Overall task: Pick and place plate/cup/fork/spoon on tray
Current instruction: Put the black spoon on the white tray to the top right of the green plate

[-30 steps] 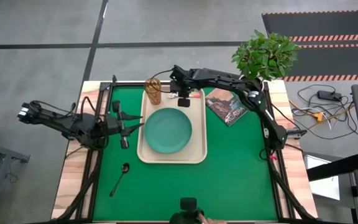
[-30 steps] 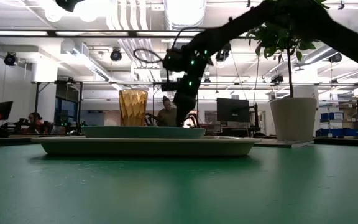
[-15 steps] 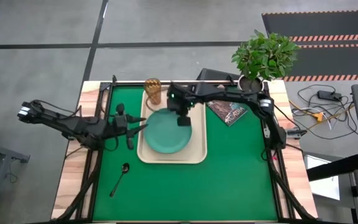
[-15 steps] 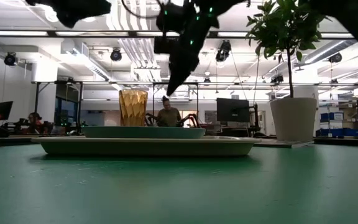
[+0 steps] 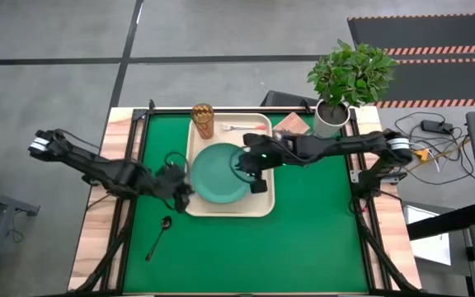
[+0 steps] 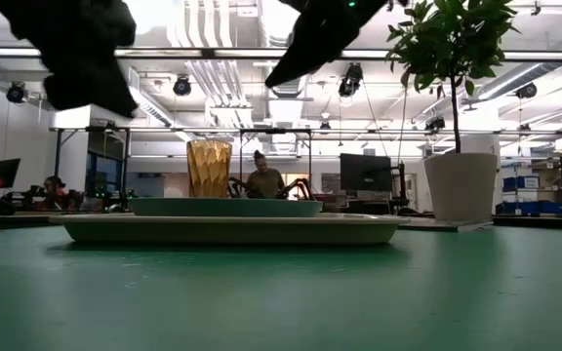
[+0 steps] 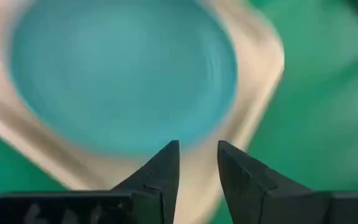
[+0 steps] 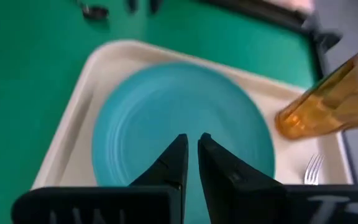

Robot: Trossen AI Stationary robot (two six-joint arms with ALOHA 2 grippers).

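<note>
The cream tray [image 5: 264,198] lies at the table's middle. On it are the teal plate [image 5: 217,173], the amber cup [image 5: 203,121] upright at the far left corner, and the pale fork [image 5: 236,128] lying flat at the far end. The dark spoon [image 5: 159,234] lies on the green mat, left of the tray and nearer. My right gripper [image 5: 246,167] hangs above the plate's right side, shut and empty; its wrist view [image 8: 192,138] looks down on the plate. My left gripper [image 5: 184,188] hovers over the tray's left rim with a narrow gap [image 7: 197,149], empty.
A white plant pot [image 5: 330,115] stands at the far right corner, with a magazine [image 5: 291,124] lying beside it under the right arm. In the low view people sit in the room beyond the table. Green mat lies bare to the tray's right and near side.
My right gripper has risen from the tray's far end, beside the cup and fork, and come toward the near edge over the plate. My left gripper has come down over the tray's left rim. Plate, cup and spoon have stayed put.
</note>
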